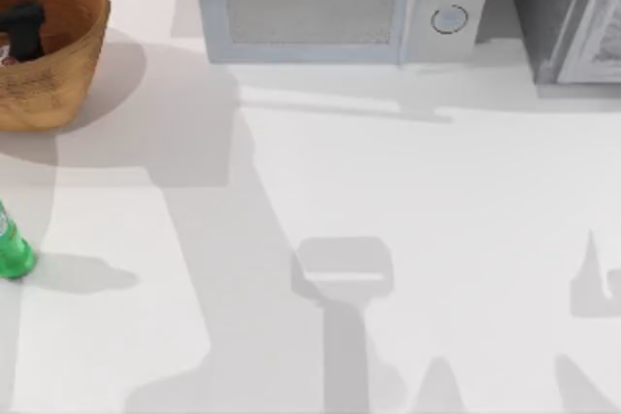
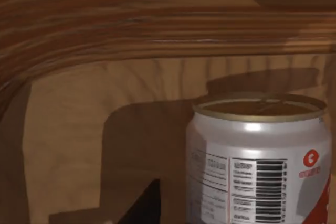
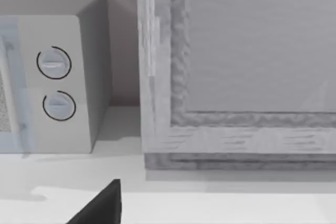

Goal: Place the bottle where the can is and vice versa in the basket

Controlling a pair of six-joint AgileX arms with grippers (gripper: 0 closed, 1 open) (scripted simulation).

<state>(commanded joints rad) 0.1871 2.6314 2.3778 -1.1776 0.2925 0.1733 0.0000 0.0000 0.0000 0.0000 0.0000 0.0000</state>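
The orange-brown wicker basket (image 1: pixel 68 65) stands at the table's far left back corner. My left gripper (image 1: pixel 22 30) reaches down inside it as a dark shape. A sliver of the white and red can (image 1: pixel 4 51) shows beside it at the picture's edge. In the left wrist view the can (image 2: pixel 260 161) stands upright on the basket floor (image 2: pixel 68 145), close up, with one dark fingertip (image 2: pixel 144 205) just beside it. The green bottle (image 1: pixel 12 249) stands on the table at the left edge, in front of the basket. One dark fingertip (image 3: pixel 102 205) of my right gripper shows in the right wrist view.
A grey microwave (image 1: pixel 330 2) stands at the back middle, with a second grey framed appliance (image 1: pixel 572 16) at the back right. In the right wrist view the microwave's knobs (image 3: pixel 55 82) and the framed door (image 3: pixel 241 66) lie ahead. The arms cast shadows on the white table (image 1: pixel 437 191).
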